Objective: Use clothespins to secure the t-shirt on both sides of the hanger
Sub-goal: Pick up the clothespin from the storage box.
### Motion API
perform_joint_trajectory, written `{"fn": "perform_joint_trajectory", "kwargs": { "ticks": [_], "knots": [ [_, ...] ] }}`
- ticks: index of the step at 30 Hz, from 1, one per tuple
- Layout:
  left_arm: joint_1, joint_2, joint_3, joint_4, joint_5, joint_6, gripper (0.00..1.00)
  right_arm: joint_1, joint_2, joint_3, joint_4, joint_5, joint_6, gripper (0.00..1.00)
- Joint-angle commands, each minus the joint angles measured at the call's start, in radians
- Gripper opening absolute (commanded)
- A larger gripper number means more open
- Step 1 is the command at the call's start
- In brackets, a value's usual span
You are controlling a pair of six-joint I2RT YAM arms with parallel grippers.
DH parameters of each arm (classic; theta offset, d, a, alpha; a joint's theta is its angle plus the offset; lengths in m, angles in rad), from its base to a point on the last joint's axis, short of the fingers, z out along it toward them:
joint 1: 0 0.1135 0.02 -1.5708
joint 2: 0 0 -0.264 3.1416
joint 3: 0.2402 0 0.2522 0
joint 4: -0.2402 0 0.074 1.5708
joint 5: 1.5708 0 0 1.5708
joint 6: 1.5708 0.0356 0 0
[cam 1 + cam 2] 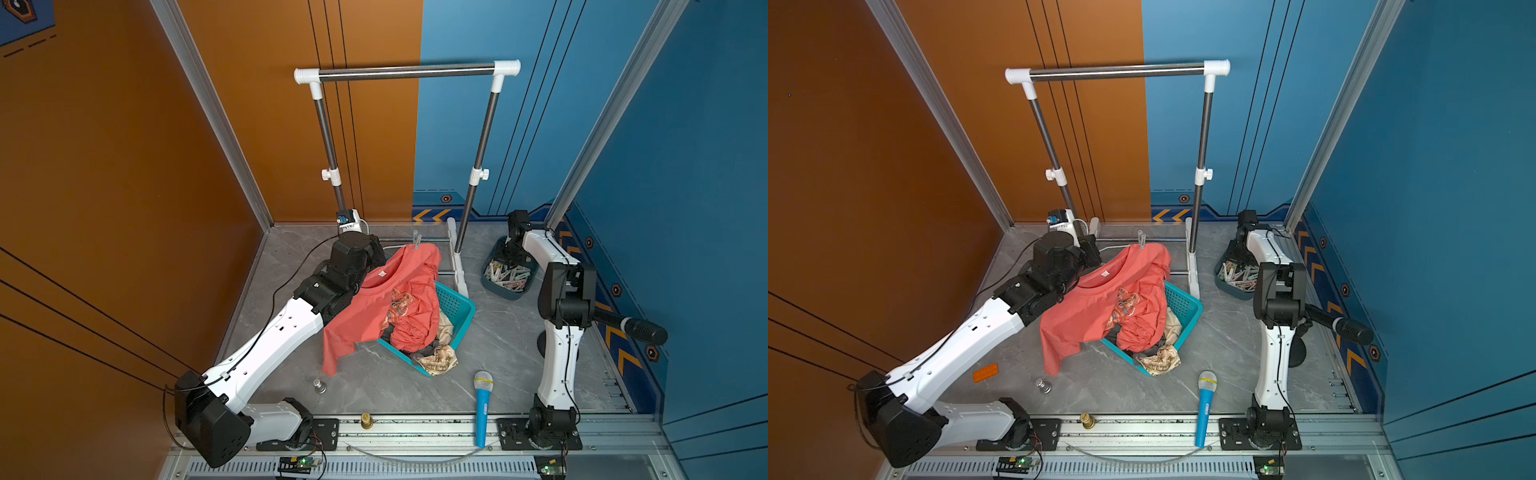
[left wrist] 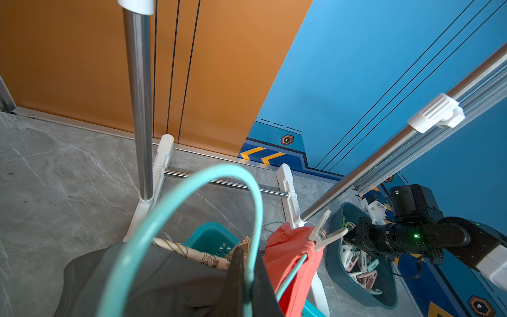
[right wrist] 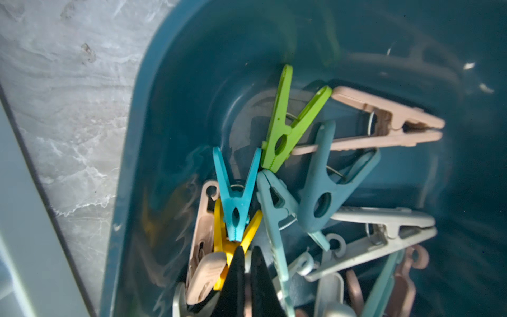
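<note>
Clothespins (image 3: 285, 137) are piled in the blue bin (image 3: 170, 82), where the right gripper (image 3: 247, 254) is squeezed closed; whether one is held cannot be told. The teal hanger (image 2: 216, 168) with the red t-shirt (image 1: 365, 307) is pinched tight by the left gripper (image 2: 248, 263).

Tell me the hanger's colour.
The hanger is light teal. It shows best in the left wrist view, where its hook curves close to the lens.

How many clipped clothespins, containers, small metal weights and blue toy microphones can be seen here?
Clipped clothespin: 1
Containers: 2, teal basket and dark blue bin
Metal weights: 2, silver weight and brass weight
Blue toy microphone: 1
Total: 6
</note>
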Motion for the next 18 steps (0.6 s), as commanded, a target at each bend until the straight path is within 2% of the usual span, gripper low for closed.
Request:
{"fn": "perform_joint_trajectory", "kwargs": {
  "ticks": [1,8,18],
  "knots": [
    [0.01,-0.023,0.024,0.008,0.013,-0.016,0.04,-0.004,-0.01,0.024,-0.036,-0.008,-0.007,0.03],
    [0.011,-0.051,0.008,0.002,0.01,-0.015,0.04,-0.008,-0.064,0.014,-0.046,-0.015,-0.009,0.01],
    [0.015,-0.091,-0.017,-0.002,0.013,-0.015,0.04,-0.009,-0.21,-0.037,-0.046,0.036,-0.019,0.0]
  ]
}}
